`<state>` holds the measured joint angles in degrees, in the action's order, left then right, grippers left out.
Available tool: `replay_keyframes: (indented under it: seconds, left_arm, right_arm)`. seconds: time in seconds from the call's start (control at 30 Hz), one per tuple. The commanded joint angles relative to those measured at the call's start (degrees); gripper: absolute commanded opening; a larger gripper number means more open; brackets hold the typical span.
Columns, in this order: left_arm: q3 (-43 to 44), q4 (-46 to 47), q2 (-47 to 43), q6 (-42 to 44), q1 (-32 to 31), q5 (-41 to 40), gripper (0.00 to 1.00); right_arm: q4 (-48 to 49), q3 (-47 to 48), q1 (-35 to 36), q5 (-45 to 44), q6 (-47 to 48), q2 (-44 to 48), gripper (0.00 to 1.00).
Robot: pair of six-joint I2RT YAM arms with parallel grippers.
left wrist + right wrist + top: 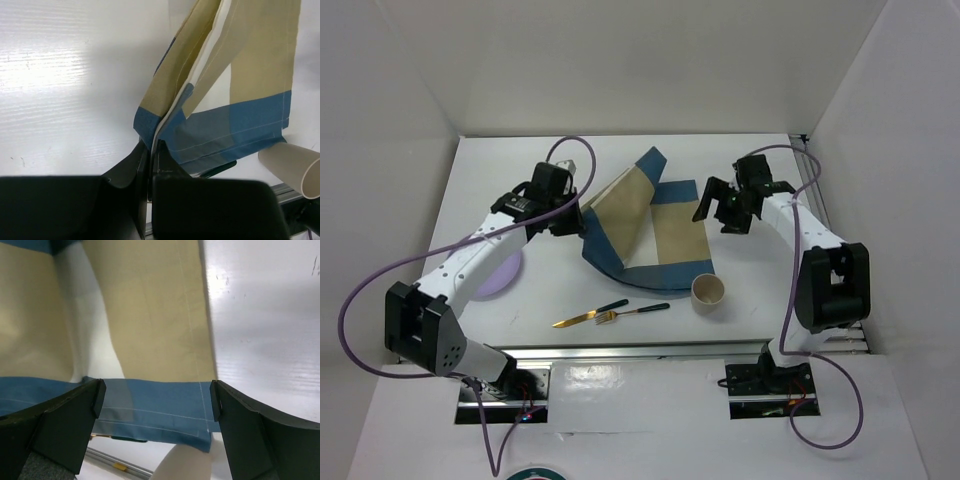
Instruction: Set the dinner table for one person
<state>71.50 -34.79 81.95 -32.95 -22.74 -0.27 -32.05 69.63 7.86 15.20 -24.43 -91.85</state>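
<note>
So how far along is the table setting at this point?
Nothing looks placed yet. In hand: the left gripper pinches the crumpled placemat, part lifted; the right gripper hangs open over its edge. Remaining: flatten it, then arrange plate, knife, fork and cup.

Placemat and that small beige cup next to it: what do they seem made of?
The placemat looks like woven cloth, matte: it folds and drapes softly, and a stitched hem runs along its blue border. The cup looks like thin paper or card, matte beige with a thin rim; plastic cannot be ruled out.
</note>
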Motion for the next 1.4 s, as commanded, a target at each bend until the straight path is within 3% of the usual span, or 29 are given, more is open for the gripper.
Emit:
replay_keyframes:
  seconds: [0.0, 0.13, 0.3, 0.6, 0.7, 0.73, 0.83, 0.87, 1.23, 1.3, 1.37]
  left_arm:
    - [-0.8, 3.8, -0.6, -3.1, 0.2, -0.5, 0.0]
    - [-1.9, 4.9, 0.0, -4.9, 0.2, -1.7, 0.0]
    - [-0.8, 4.9, 1.2, -8.5, 0.8, -4.4, 0.0]
    - [3.6, 4.4, 4.7, -9.8, 0.8, -5.0, 0.0]
    - [5.3, 4.4, 6.1, -10.4, 1.3, -4.5, 0.0]
    - [5.3, 5.0, 7.0, -10.4, 1.3, -4.5, 0.0]
    - [8.9, 5.0, 9.4, -10.4, 2.3, -3.9, 0.0]
    - [11.1, 5.0, 10.0, -9.9, 3.1, -3.9, 0.0]
    - [34.1, 3.1, 20.7, -8.9, 11.7, 5.5, 0.0]
    - [33.3, 5.4, 19.3, -10.3, 13.2, 6.6, 0.0]
    - [26.7, 10.1, 16.6, -12.9, 15.3, 8.6, 0.0]
  right_arm:
    - [-2.7, -1.2, 0.6, -1.4, 1.9, -0.3, 0.99]
    - [-0.9, -7.0, 0.6, 0.1, 1.9, 0.4, 0.99]
    - [1.2, -7.8, 1.2, 1.9, 1.9, -6.6, 0.99]
    - [3.0, -7.8, 5.7, 1.7, 3.6, -15.0, 0.8]
    - [4.2, -6.0, 7.2, 1.7, 3.1, -18.6, 0.59]
    - [4.9, -5.5, 7.2, 1.7, 2.4, -20.3, 0.43]
    - [4.9, -0.6, 7.2, -0.1, 1.7, -22.4, 0.2]
    - [3.8, 3.0, 7.2, -0.1, 1.7, -23.5, 0.02]
    - [-4.2, 33.6, 4.4, -5.4, 0.5, -25.7, 0.0]
    - [-4.2, 34.2, 3.9, -5.4, 0.5, -24.1, 0.0]
    - [-3.5, 31.4, 3.9, -5.4, 0.5, -22.5, 0.0]
